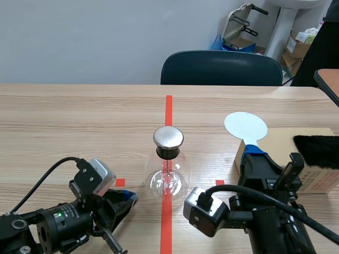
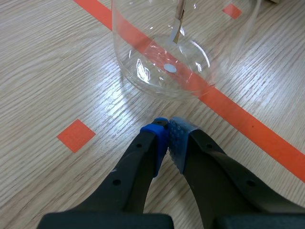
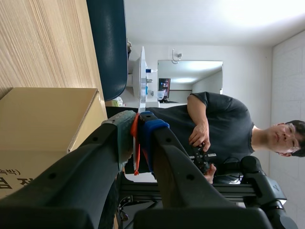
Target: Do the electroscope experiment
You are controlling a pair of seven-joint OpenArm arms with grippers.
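Scene view | left fingers [image 2: 136,167] together, empty | right fingers [image 3: 176,171] clamped on white disc [image 1: 245,126] | box [image 1: 323,182] print unreadable

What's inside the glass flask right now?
Inside the glass flask, a thin strip hangs down from the neck, above a small white spot at the bottom. The black stopper and metal cap hide its upper end.

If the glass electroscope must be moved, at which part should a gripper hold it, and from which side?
Probably the black neck just under the metal cap, coming in level from the left, where the left gripper lies shut. The glass bulb is round, wide and smooth, so a grip may slip; the neck is narrow and upright.
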